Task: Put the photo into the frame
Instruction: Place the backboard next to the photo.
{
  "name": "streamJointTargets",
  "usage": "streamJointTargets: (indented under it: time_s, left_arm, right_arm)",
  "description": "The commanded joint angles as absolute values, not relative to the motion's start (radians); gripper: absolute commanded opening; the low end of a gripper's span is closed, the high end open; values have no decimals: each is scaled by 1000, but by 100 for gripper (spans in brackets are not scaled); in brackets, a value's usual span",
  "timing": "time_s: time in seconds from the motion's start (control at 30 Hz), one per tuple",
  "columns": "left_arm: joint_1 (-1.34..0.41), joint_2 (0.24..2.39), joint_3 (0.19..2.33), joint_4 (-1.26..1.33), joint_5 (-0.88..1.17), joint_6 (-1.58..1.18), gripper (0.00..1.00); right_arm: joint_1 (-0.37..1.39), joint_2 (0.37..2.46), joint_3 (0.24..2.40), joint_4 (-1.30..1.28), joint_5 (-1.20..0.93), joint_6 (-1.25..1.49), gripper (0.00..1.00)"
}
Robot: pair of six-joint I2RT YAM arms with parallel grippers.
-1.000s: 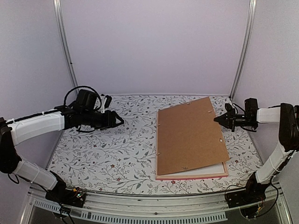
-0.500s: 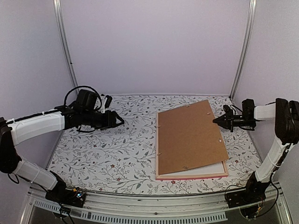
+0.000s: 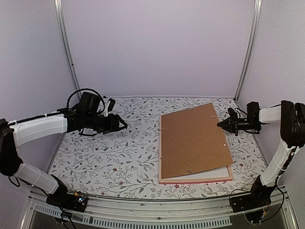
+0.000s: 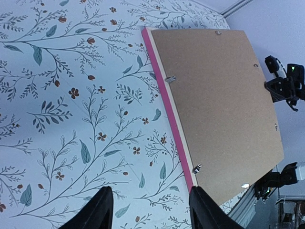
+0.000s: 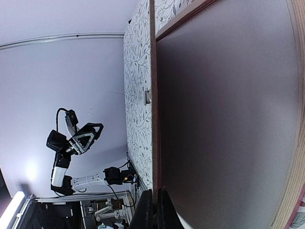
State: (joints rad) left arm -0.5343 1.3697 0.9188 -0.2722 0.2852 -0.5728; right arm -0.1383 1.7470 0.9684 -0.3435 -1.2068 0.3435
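Nearest, toward the desk's near right corner, the pink rail of the frame lies flat. A white strip peeks out between it and the brown backing board, which sits skewed over the frame. The photo is not visible. I cannot tell whether that strip is its margin, so it probably lies under the board. Such a print should be light, thin and floppy, and easy to crease or smudge, so it is best pinched at a margin edge. The board looks stiff and light enough to shift by an edge.

Farther back, the left end effector hovers half open and empty over the desk's left side, with wide room around it. At the board's far right edge, the right end effector is pinched closed on the board. It is close to the desk's right edge, where room is tight.
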Motion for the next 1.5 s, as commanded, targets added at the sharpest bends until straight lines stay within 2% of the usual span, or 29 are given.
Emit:
streamJointTargets:
  time_s: [0.0, 1.0, 1.47]
  left_arm:
    - [-543, 1367, 919, -252, 294, -563, 57]
    - [-545, 1359, 907, -258, 284, -566, 57]
    - [-545, 1365, 905, -256, 282, -566, 58]
  right_arm:
    - [-147, 1707, 961, -337, -1207, 341, 0]
    - [-161, 1723, 959, -368, -1193, 310, 0]
    - [-143, 1765, 994, -422, -1105, 262, 0]
